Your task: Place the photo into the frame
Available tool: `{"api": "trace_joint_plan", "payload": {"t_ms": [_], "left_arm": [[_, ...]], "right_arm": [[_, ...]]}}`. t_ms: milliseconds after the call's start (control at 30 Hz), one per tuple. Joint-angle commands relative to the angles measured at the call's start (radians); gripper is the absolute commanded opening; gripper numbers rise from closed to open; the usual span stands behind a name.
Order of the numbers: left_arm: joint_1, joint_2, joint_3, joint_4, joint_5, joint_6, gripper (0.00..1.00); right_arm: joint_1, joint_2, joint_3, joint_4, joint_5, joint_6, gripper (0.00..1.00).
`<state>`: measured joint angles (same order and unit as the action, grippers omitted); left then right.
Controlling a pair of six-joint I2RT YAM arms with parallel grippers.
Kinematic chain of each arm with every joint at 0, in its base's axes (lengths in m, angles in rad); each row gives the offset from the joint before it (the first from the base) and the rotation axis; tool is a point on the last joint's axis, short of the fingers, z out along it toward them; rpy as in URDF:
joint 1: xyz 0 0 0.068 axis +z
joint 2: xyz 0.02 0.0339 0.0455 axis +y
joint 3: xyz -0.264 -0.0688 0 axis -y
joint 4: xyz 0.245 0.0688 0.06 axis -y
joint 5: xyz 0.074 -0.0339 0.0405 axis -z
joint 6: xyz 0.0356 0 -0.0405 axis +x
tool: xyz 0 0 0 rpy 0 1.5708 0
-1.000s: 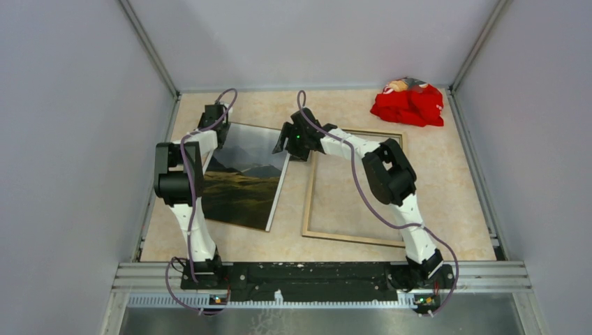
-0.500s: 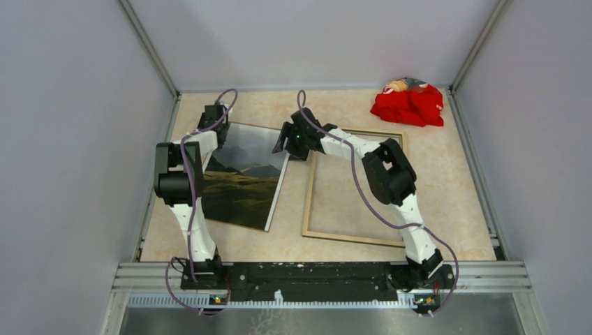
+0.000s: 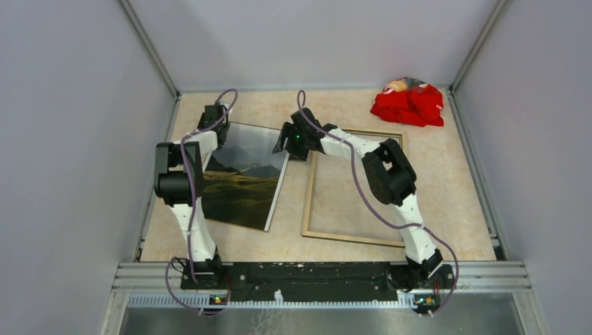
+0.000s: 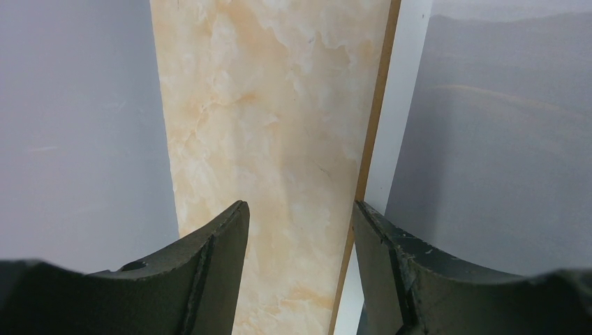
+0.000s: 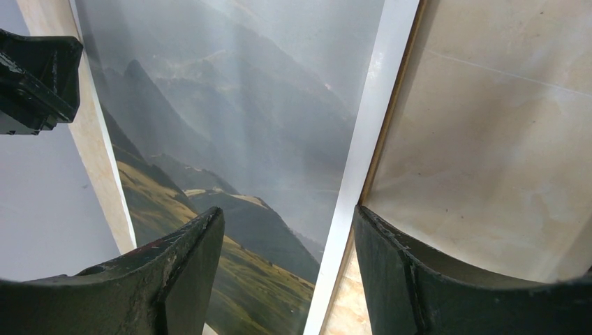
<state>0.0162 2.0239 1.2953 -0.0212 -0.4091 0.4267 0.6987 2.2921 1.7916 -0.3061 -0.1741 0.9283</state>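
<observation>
Top view: left gripper (image 4: 300,209) open at the photo's (image 4: 489,139) border, right gripper (image 5: 287,213) open astride the opposite border, frame (image 3: 309,199) alongside.

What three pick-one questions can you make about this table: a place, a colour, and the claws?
1. Where is the photo lying? A) left of the frame B) inside the frame C) under the frame
2. What colour is the crumpled cloth? A) blue B) red C) green
3. How are the left claw and the right claw? A) both open B) both shut C) one holding the photo
Answers: 1 A: it lies beside the frame's left edge. 2 B: bright red in the far corner. 3 A: a gap shows between each claw's fingers.
</observation>
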Motion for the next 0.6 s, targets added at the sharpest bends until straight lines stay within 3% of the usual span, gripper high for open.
{"api": "trace_joint_plan", "payload": {"t_ms": [0, 567], "left_arm": [[0.004, -0.001, -0.04, -0.049, 0.031, 0.0, 0.63], [0.001, -0.002, -0.04, -0.051, 0.031, 0.0, 0.63]], "right_arm": [[0.023, -0.063, 0.023, 0.056, -0.019, 0.008, 0.67], [0.077, 0.011, 0.19, -0.115, 0.063, -0.093, 0.67]]}}
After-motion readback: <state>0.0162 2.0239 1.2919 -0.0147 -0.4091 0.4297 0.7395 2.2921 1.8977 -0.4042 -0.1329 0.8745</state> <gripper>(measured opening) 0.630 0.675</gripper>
